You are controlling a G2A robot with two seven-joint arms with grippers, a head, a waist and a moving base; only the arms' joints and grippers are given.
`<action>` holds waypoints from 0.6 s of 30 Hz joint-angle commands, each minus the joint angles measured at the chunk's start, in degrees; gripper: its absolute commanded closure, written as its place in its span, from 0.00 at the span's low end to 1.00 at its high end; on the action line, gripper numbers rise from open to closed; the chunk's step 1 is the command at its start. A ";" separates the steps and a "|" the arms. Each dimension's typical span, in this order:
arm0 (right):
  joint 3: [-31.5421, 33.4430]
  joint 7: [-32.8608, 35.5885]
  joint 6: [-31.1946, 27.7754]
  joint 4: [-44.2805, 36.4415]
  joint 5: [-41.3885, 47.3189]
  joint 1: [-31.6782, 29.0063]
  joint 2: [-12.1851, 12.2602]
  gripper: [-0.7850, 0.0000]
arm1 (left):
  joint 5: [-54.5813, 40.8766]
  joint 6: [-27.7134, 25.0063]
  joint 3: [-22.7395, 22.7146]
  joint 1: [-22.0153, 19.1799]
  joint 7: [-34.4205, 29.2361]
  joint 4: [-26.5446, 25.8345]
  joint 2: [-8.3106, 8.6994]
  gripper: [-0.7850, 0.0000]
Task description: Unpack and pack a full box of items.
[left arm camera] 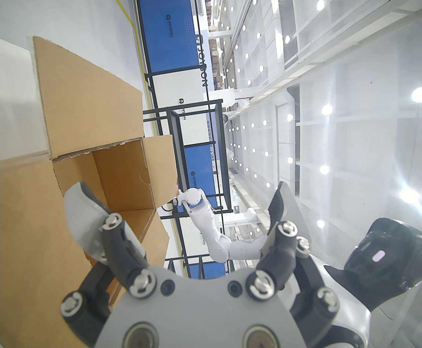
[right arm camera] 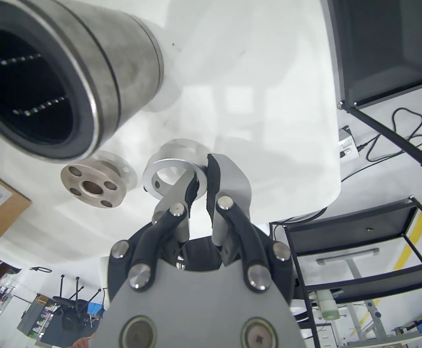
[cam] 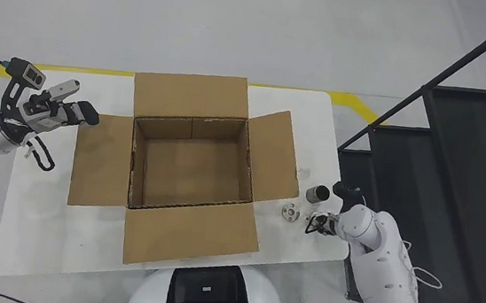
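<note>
An open cardboard box (cam: 189, 171) sits mid-table with all flaps spread and nothing visible inside; in the left wrist view the box (left arm camera: 82, 131) stands close by. My left gripper (cam: 85, 114) hovers open by the box's left flap, fingers (left arm camera: 85, 214) wide apart and holding nothing. Right of the box lie a grey metal cylinder (cam: 317, 194), a round flange (cam: 290, 212) and a silver ring (cam: 317, 223). My right gripper (right arm camera: 201, 184) is shut on the silver ring (right arm camera: 165, 174), one finger inside its rim and one outside. The flange (right arm camera: 94, 188) and the cylinder (right arm camera: 66, 82) lie beside it.
The white table (cam: 40, 219) has bare room left of the box and along its front. A black metal rack (cam: 456, 156) stands just past the table's right edge, close to my right arm. Yellow floor tape (cam: 355, 101) runs behind the table.
</note>
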 commanded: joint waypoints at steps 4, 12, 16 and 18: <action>-1.20 -0.40 1.28 1.40 -0.73 1.03 0.00 0.74 | 0.00 0.00 0.00 0.00 0.00 0.00 0.00 0.00; -1.38 0.51 2.27 1.21 -0.69 1.37 0.24 0.00 | 0.00 0.00 0.00 0.00 0.00 0.00 0.00 0.00; 0.54 1.04 2.33 -2.04 0.50 -0.46 0.56 0.00 | 0.00 0.00 0.00 0.00 0.00 0.00 0.00 0.00; 1.92 1.12 2.54 -4.30 0.81 -1.91 0.78 0.00 | 0.00 0.00 0.00 0.00 0.00 0.00 0.00 0.00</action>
